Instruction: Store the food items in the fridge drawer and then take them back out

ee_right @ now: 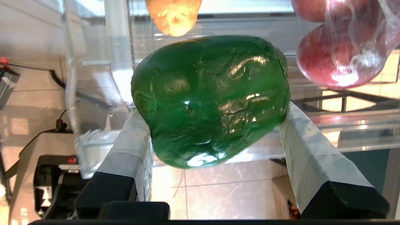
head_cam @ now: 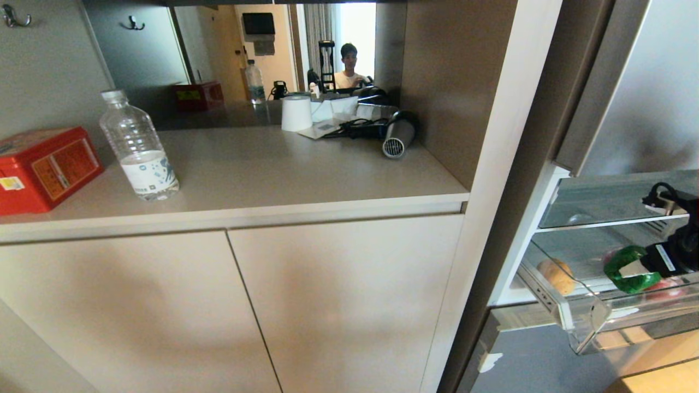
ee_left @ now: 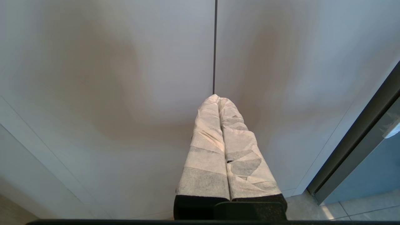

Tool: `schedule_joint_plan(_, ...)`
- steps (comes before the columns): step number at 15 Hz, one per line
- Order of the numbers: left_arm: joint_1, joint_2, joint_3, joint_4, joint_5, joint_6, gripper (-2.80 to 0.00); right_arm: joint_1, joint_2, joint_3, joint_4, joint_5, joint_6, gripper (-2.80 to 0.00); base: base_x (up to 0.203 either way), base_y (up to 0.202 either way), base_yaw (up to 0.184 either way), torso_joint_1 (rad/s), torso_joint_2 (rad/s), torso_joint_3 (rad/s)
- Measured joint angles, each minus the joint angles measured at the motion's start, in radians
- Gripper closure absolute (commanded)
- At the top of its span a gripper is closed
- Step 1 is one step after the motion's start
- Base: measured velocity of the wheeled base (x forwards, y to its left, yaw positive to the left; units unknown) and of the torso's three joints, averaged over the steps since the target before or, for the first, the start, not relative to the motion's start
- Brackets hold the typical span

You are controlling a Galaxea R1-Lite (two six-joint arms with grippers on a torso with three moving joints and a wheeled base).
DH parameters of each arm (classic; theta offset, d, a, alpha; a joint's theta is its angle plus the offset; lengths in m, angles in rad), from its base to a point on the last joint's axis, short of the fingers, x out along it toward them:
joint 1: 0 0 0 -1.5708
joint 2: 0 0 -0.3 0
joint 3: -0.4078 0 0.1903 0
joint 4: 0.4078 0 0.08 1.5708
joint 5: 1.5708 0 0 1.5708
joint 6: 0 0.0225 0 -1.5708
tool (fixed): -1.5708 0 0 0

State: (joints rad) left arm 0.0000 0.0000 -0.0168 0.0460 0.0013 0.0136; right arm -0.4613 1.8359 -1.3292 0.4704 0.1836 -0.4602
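The fridge drawer (head_cam: 592, 322) is a clear plastic bin pulled out at the lower right of the head view. The tan potato (head_cam: 556, 275) lies inside it at the left end. My right gripper (head_cam: 636, 268) reaches in from the right, shut on the glossy green bell pepper (head_cam: 628, 270), which hangs over the drawer's front part. In the right wrist view the pepper (ee_right: 209, 100) fills the gap between the taped fingers (ee_right: 134, 137), with the potato (ee_right: 173, 14) beyond it. My left gripper (ee_left: 218, 98) is shut and empty, parked facing the cabinet doors.
Red apples in a thin plastic bag (ee_right: 340, 53) lie in the drawer beside the pepper. A glass shelf (head_cam: 600, 199) sits just above the drawer. On the counter stand a water bottle (head_cam: 139, 147), a red box (head_cam: 41, 166) and a hair dryer (head_cam: 396, 136).
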Motion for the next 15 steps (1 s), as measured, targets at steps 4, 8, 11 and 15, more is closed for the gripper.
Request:
schedule_joint_plan(4, 0.000, 0.000, 0.000, 0.000, 0.000, 0.000, 0.00, 0.000, -0.080, 0.062, 0.002, 0.012, 0.001, 0.00, 0.000, 0.000, 0.000, 0.000, 0.00, 0.000)
schedule_joint_plan(8, 0.000, 0.000, 0.000, 0.000, 0.000, 0.000, 0.00, -0.001, -0.132, 0.094, 0.003, 0.013, 0.001, 0.00, 0.000, 0.000, 0.000, 0.000, 0.00, 0.000)
schedule_joint_plan(11, 0.000, 0.000, 0.000, 0.000, 0.000, 0.000, 0.00, 0.001, -0.178, 0.120, 0.002, 0.031, 0.001, 0.00, 0.000, 0.000, 0.000, 0.000, 0.00, 0.000)
schedule_joint_plan(15, 0.000, 0.000, 0.000, 0.000, 0.000, 0.000, 0.00, 0.010, -0.272, 0.192, 0.002, 0.110, -0.009, 0.00, 0.000, 0.000, 0.000, 0.000, 0.00, 0.000)
